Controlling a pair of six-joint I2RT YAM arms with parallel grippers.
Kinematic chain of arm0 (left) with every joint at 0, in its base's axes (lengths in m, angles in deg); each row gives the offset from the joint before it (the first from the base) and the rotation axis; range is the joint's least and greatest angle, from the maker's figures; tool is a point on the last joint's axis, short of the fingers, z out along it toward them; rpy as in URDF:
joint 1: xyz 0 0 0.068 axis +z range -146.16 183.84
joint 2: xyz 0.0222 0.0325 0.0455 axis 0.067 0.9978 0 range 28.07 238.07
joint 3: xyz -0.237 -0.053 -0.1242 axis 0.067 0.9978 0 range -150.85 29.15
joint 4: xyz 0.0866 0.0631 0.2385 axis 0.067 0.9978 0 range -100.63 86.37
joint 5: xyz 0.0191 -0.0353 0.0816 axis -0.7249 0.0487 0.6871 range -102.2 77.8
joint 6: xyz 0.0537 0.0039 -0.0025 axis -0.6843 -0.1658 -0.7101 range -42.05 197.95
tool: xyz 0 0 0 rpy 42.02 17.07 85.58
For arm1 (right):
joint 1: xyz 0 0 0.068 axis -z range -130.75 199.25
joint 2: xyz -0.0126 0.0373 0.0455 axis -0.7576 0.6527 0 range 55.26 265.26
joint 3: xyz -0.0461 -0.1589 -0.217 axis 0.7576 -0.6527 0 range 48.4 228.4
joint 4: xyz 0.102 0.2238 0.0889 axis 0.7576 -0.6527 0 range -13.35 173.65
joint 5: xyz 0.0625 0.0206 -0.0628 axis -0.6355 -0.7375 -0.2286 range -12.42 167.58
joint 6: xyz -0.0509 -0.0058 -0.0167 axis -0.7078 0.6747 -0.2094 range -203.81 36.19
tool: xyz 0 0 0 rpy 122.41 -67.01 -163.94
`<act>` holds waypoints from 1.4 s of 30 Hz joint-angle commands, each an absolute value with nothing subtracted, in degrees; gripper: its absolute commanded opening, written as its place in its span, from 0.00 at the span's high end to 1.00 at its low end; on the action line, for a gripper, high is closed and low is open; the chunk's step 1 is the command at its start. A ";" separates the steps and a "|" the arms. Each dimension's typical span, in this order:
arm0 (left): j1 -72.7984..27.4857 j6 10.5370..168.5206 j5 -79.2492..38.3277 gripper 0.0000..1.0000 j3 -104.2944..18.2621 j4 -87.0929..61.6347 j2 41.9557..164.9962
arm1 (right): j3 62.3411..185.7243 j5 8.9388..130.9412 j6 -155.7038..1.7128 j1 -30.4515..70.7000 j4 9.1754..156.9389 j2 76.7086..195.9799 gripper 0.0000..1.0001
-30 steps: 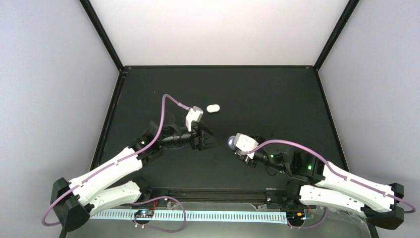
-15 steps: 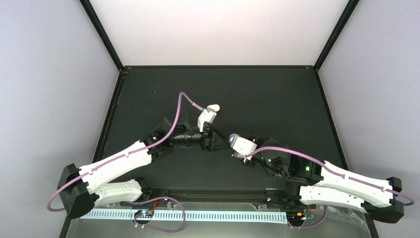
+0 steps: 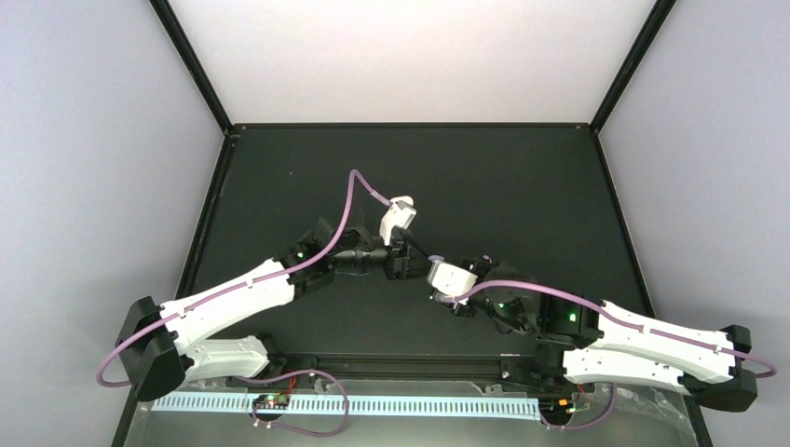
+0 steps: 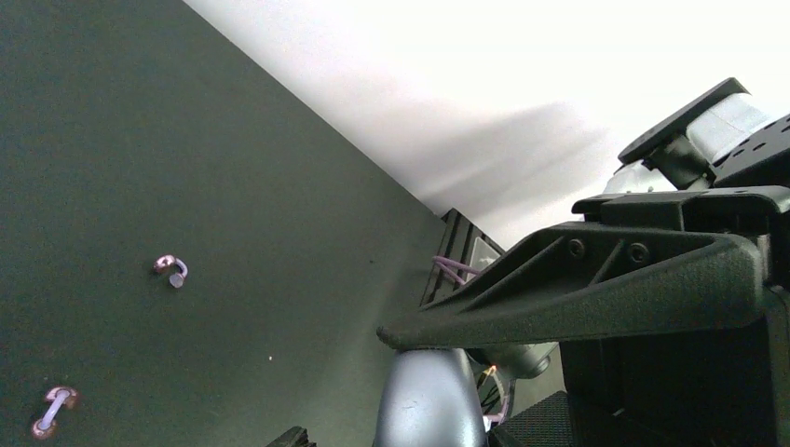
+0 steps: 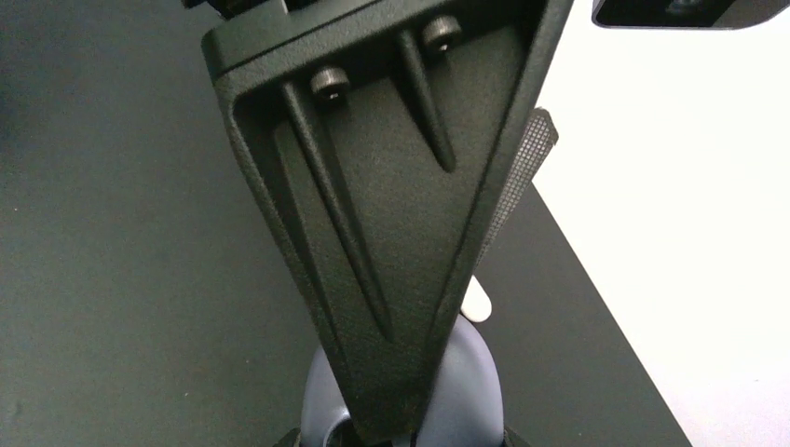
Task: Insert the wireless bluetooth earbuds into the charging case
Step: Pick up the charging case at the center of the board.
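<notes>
Right gripper (image 3: 438, 271) jaws pinch the grey charging case (image 5: 466, 396) over the bench (image 3: 522, 186). Left gripper (image 3: 415, 260) has one finger across it; cannot tell if its jaws grip. One purple earbud (image 4: 171, 270) and a second earbud (image 4: 53, 411) lie loose on the bench.

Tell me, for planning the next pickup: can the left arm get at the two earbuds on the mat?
Probably yes: the upper earbud and lower earbud lie uncovered on the mat, nothing near them, though the left fingers sit at the grey case.
</notes>
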State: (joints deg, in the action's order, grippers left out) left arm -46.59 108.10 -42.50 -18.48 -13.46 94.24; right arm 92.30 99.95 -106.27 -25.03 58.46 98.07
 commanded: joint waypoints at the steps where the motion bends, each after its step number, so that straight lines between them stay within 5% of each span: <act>1: -47.21 108.15 -43.92 0.51 -20.73 -14.82 95.30 | 93.25 102.15 -107.15 -25.54 60.83 98.37 0.74; 9: -48.01 109.76 -43.56 0.51 -20.02 -15.29 95.98 | 92.80 104.07 -107.03 -25.54 62.60 98.79 0.75; 24: -48.19 113.99 -43.92 0.65 -18.37 -20.65 96.31 | 92.83 103.98 -106.11 -26.21 63.48 98.91 0.74; 36: -48.30 114.61 -44.17 0.53 -15.84 -20.73 95.33 | 92.46 106.49 -105.80 -26.23 64.39 97.98 0.74; 42: -48.36 114.70 -44.08 0.63 -15.63 -21.32 95.22 | 92.44 106.11 -105.62 -26.24 64.56 98.15 0.74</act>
State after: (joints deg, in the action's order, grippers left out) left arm -47.68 114.75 -43.29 -15.99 -20.30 95.68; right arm 92.30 104.45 -106.22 -25.88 61.78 98.81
